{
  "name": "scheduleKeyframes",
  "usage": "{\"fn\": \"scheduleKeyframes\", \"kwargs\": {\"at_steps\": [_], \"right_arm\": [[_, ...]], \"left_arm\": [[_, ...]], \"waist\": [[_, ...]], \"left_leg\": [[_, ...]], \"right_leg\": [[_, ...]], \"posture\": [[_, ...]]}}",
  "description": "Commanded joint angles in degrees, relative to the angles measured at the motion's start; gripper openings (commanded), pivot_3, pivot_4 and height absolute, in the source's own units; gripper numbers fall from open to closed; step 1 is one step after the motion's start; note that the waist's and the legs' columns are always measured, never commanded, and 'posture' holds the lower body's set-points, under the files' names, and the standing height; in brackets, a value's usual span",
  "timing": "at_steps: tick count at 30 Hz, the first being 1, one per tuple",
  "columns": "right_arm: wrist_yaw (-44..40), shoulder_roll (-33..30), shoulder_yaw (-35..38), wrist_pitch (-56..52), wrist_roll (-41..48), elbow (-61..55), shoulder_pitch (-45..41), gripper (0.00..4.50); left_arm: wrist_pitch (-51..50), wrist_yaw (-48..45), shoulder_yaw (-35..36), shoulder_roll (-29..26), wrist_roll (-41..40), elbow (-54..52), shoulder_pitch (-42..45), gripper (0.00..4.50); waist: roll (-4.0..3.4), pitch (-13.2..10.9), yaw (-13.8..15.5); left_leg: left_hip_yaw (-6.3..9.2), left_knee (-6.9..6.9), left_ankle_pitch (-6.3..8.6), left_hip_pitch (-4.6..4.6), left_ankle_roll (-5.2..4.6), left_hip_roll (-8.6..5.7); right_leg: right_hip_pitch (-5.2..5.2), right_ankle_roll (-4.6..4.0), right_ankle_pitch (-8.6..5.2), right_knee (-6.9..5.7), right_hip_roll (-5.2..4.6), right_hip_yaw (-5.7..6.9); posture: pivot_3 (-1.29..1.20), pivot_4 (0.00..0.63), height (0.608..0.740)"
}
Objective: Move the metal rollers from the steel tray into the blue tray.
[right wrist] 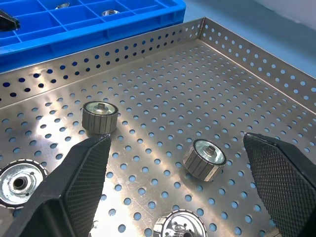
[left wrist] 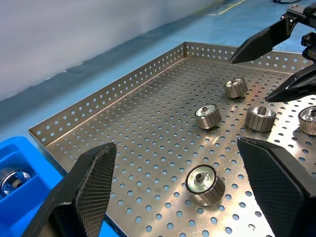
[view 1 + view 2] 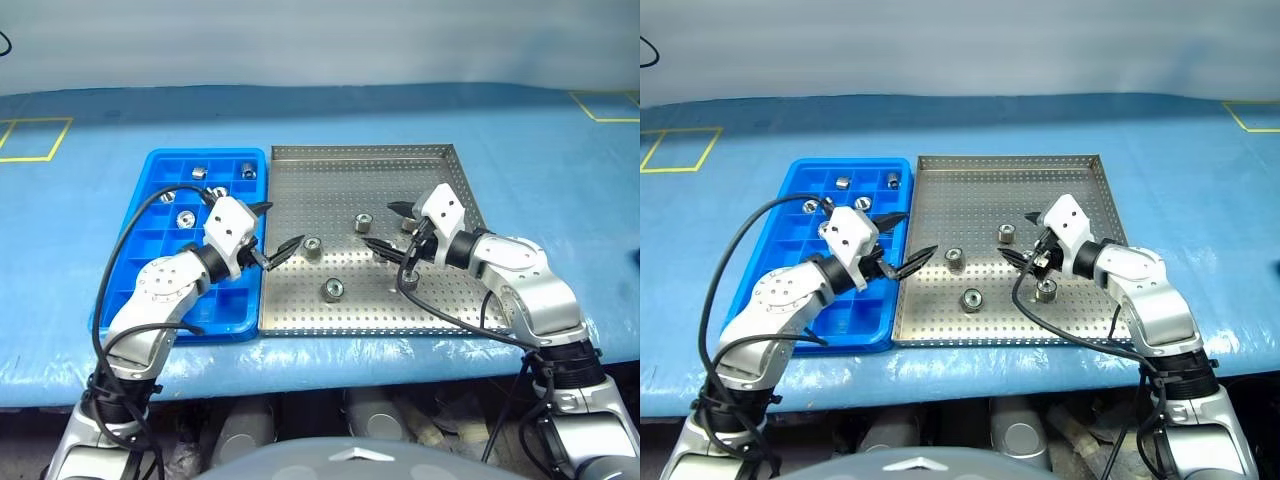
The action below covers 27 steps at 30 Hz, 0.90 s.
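A large square steel tray (image 3: 300, 315) with a perforated floor sits on a blue table cover (image 3: 560, 180), its left rim touching a bright blue plastic tray (image 3: 160, 165) divided into small square compartments. Six small silver metal rollers with dark centre holes lie on the steel floor: one (image 3: 313, 245) just beyond the left gripper (image 3: 274, 232), whose two black fingers stand apart and empty over the seam between the trays; one (image 3: 332, 290) nearer the front rim; one (image 3: 363, 222) near the middle; and three (partly hidden) at (image 3: 409, 226) and (image 3: 410, 277) beside the right gripper (image 3: 389, 228), likewise spread wide and holding nothing. Several rollers (image 3: 200, 172) already occupy far compartments of the blue tray.
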<state>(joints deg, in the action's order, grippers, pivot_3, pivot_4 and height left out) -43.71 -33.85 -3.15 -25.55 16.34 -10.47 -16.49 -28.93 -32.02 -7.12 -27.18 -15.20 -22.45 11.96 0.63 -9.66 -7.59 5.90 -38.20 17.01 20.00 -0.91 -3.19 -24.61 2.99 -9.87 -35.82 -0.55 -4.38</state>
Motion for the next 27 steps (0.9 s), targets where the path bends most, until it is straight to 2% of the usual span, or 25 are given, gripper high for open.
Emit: {"fn": "scheduleKeyframes", "kwargs": {"at_steps": [1, 12, 25, 27], "right_arm": [[0.3, 0.1, 1.5, 0.5, 0.8, -2.8, -0.1, 4.49], [1.4, 1.0, 1.7, 0.9, 0.6, -4.2, 1.2, 4.49], [2.3, 1.1, 2.2, 1.1, 0.7, -5.1, 2.2, 4.49], [2.5, 1.1, 2.2, 1.1, 0.7, -5.1, 2.2, 4.50]], "left_arm": [[-1.5, 0.5, -2.5, 0.2, 2.5, 1.6, 2.4, 4.29], [-7.6, 0.8, -9.2, 3.0, 7.9, 11.6, 11.3, 4.29], [-8.9, -0.1, -12.2, 5.2, 11.5, 19.2, 14.7, 4.29], [-9.1, 0.3, -12.2, 5.6, 11.9, 20.1, 14.7, 3.88]], "waist": [[0.00, 0.0, -0.1], [0.00, 0.0, -0.3], [-0.01, 0.0, -1.5], [-0.01, 0.0, -1.6]], "left_leg": [[0.00, 0.00, 0.00, 0.00, 0.00, -0.01], [0.00, -0.01, 0.01, 0.00, -0.02, -0.04], [0.01, -0.02, 0.01, 0.01, -0.01, -0.02], [0.01, -0.02, 0.01, 0.00, -0.01, -0.03]], "right_leg": [[0.00, 0.03, -0.02, 0.00, 0.03, 0.00], [0.00, -0.04, 0.03, 0.00, 0.03, -0.01], [-0.01, -0.02, 0.03, -0.03, -0.02, -0.03], [-0.01, -0.01, 0.03, -0.03, -0.02, -0.03]], "posture": [[-0.21, 0.150, 0.740], [-0.24, 0.150, 0.740], [-0.26, 0.150, 0.740], [-0.26, 0.150, 0.740]]}}
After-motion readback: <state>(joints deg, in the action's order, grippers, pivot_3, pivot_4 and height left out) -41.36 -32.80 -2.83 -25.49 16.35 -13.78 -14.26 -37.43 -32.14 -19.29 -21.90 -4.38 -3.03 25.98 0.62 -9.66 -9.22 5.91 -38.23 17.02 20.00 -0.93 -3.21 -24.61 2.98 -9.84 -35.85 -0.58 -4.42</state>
